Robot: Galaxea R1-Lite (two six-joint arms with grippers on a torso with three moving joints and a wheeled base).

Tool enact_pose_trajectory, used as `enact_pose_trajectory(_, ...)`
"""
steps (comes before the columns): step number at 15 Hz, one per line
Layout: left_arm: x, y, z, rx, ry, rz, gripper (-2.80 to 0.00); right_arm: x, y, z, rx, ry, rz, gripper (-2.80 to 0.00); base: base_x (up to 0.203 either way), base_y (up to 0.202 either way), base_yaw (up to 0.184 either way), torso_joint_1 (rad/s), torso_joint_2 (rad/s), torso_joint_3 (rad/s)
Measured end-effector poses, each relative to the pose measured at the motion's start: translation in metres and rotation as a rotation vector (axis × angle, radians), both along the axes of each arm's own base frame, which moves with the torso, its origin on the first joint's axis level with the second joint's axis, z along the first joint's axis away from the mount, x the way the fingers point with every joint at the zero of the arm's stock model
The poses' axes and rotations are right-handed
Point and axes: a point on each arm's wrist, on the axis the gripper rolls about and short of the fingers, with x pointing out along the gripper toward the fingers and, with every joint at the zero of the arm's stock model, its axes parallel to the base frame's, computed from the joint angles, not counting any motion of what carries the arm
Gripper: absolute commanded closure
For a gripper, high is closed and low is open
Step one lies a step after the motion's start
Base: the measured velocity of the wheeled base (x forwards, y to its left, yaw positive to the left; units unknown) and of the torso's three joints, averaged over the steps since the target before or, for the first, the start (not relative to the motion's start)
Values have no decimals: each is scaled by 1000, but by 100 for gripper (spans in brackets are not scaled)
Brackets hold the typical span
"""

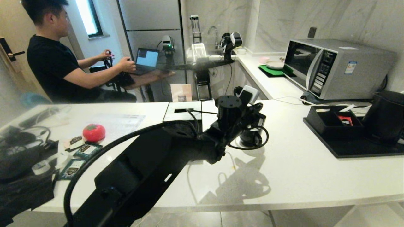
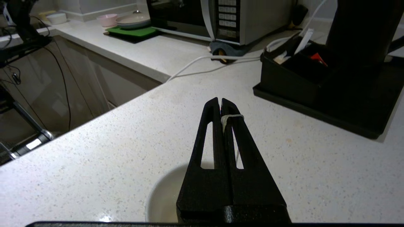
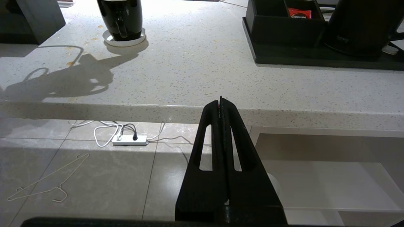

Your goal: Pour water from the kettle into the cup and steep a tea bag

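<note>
Left arm (image 1: 135, 176), black, w/ a looped cable, fills the near foreground of the head view and reaches out over the white speckled stone table (image 1: 300, 170). Silver microwave (image 1: 337, 67) stands at the back right of the table. Flat black tray (image 1: 356, 148) at the right edge carries the kettle (image 1: 386, 116), matte black w/ tapered body, on its right part, and a black open compartment box (image 1: 331, 121) w/ a red packet on its left part. Cup (image 3: 121, 19), small glossy black mug w/ loop handle, stands upright on a small white saucer (image 3: 124, 40) mid-table, well apart from the tray; in the head view it's mostly hidden behind the left wrist. Left claw (image 2: 220, 104) is right over the cup, fingers fully closed, pinching a thin white string (image 2: 232, 117) that wraps one finger; white inside of the cup shows below it. Right claw (image 3: 220, 101) is off the table's near edge, above the tiled floor, fingers pressed together, holding nothing. Person in a black tee sits at a laptop, back left.
</note>
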Motion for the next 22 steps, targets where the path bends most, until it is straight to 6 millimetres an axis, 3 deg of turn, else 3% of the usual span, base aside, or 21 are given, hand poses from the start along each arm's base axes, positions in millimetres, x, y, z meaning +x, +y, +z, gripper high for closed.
enact_pose_trajectory(16, -37, 33, 104, -68, -85, 6, 0, 0, 0, 0, 0, 0, 0, 0, 0, 0, 0, 0, 0, 0)
enact_pose_trajectory(22, -46, 41, 130, -98, -118, 17, 0, 0, 0, 0, 0, 0, 0, 0, 0, 0, 0, 0, 0, 0)
